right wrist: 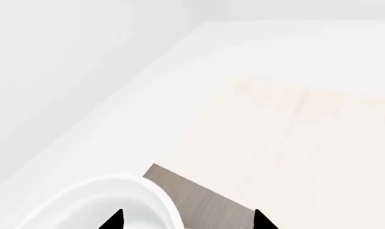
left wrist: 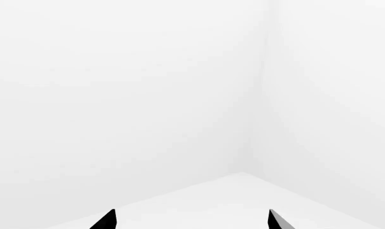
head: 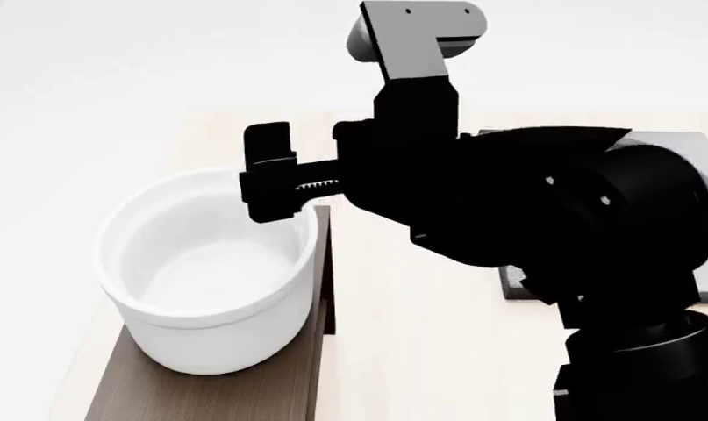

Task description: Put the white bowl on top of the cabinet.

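Observation:
The white bowl [head: 207,272] stands upright on the flat top of the dark-brown cabinet [head: 213,396] at the lower left of the head view. My right gripper [head: 267,175] hovers at the bowl's far right rim. In the right wrist view its fingertips are wide apart [right wrist: 189,220], one over the bowl's inside [right wrist: 109,200] and one over the cabinet top [right wrist: 205,198], gripping nothing. My left gripper [left wrist: 192,222] is open and empty, facing bare white walls; it does not show in the head view.
The cabinet lies on a light wooden table [head: 424,333]. A grey stove plate [head: 687,149] sits at the right, mostly hidden behind my black right arm [head: 541,219], which fills the middle and right of the head view.

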`<state>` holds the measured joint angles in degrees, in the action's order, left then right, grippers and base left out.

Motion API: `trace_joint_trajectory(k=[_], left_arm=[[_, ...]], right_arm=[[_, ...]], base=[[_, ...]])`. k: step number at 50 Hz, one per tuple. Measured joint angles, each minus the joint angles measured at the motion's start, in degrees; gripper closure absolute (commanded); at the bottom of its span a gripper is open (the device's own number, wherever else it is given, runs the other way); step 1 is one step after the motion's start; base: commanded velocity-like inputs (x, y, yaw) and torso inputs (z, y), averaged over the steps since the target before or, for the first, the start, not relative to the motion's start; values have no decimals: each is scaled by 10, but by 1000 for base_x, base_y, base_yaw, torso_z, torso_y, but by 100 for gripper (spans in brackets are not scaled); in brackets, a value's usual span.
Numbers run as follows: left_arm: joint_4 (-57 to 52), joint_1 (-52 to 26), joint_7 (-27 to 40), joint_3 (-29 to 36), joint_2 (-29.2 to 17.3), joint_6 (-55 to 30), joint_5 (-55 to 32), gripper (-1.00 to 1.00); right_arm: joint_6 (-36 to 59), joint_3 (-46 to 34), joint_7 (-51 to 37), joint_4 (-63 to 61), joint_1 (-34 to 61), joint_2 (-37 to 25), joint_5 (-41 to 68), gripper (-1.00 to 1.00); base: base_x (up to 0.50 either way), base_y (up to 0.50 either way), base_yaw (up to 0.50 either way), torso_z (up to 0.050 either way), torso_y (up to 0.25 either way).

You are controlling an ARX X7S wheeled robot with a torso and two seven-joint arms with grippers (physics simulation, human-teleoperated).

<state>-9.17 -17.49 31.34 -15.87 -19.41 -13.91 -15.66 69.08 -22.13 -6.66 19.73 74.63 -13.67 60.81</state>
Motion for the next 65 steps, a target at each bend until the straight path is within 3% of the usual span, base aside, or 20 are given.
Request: trace_joint_trajectory(k=[37,65], left_arm=[[-16,-6,5,3,-8,-18,-9,-100],[-12,-3,2,11,-9,-12,-8,-100]], right_arm=[[-202,82,-76,-99,-161,-94,-81,-100],[-289,98,-105,-131,-278,-154,-144,-100]], base=[[0,0,0,0,0],[0,0,0,0,0]])
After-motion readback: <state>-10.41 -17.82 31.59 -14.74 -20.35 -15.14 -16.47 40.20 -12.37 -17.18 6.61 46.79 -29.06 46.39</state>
